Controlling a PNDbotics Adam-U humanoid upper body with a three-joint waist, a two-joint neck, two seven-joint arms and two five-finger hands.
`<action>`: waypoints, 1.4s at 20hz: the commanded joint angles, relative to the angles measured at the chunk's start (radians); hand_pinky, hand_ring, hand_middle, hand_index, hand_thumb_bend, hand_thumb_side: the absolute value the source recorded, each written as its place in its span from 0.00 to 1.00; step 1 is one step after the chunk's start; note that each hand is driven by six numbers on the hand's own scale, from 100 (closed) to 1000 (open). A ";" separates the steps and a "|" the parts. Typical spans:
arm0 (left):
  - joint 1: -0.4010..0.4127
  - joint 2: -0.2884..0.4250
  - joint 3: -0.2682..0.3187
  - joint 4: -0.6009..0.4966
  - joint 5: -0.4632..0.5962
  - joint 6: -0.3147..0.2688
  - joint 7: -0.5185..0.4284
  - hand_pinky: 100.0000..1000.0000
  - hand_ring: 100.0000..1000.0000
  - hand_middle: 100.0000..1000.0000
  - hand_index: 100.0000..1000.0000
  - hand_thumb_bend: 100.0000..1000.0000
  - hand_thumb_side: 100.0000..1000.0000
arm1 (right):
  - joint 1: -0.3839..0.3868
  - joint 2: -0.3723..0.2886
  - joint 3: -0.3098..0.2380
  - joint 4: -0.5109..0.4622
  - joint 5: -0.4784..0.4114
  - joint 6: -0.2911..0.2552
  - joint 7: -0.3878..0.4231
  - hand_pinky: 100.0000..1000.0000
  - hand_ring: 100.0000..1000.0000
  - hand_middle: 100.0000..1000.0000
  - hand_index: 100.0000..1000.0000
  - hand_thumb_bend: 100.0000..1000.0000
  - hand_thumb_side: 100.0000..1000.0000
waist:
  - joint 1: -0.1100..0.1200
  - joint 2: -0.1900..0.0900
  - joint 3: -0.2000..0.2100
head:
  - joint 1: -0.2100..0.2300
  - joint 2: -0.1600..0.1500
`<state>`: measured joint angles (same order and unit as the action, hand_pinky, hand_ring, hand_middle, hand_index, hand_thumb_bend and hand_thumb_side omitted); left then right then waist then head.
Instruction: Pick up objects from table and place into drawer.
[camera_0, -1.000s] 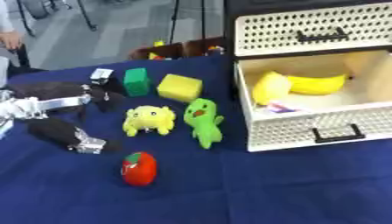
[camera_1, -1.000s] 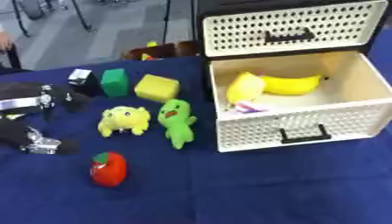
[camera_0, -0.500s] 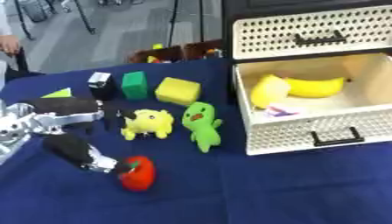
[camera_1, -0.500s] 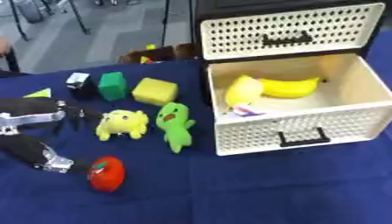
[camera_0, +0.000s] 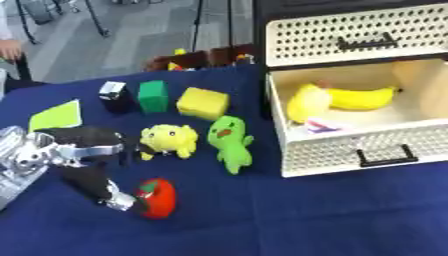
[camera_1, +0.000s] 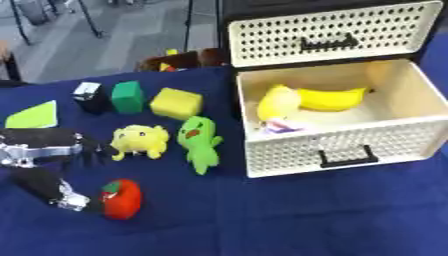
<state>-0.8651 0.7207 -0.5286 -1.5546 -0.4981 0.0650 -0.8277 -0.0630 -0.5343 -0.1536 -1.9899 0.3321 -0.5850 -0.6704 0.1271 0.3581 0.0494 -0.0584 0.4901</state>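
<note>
A grey floor (camera_0: 105, 50) with dark stand legs (camera_0: 199, 22) lies beyond the table.

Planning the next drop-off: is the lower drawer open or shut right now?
Open. The lower drawer is pulled out from the cabinet, its top uncovered, with a banana and other items visible inside.

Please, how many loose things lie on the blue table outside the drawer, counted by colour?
Green: 3 — block, plush, flat piece
Yellow: 2 — block, plush
Red: 1 — tomato-like toy
Black and silver: 1 — small box
Total: 7
</note>
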 joint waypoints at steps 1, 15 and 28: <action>-0.023 0.006 -0.005 0.019 -0.017 -0.010 -0.010 0.51 0.73 0.76 0.98 0.60 0.71 | -0.010 -0.006 0.002 -0.010 0.010 -0.214 -0.221 0.43 0.45 0.36 0.73 0.00 0.68 | -0.006 -0.014 0.001 | 0.005 -0.010; -0.036 -0.082 -0.035 0.162 -0.121 -0.057 0.028 0.48 0.71 0.74 0.94 0.56 0.71 | -0.020 0.013 0.015 -0.010 0.010 -0.200 -0.196 0.43 0.44 0.35 0.72 0.00 0.69 | -0.008 -0.003 -0.007 | 0.016 -0.020; -0.037 -0.073 -0.051 0.115 -0.251 -0.114 0.117 0.32 0.59 0.63 0.84 0.50 0.66 | -0.018 0.021 0.014 -0.010 -0.015 -0.187 -0.161 0.43 0.44 0.35 0.72 0.00 0.71 | -0.003 -0.006 -0.016 | 0.015 -0.020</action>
<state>-0.8906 0.6164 -0.5828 -1.4156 -0.7255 -0.0394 -0.7229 -0.0785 -0.5037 -0.1353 -1.9899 0.3240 -0.5959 -0.6594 0.1285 0.3704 0.0338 -0.0447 0.4803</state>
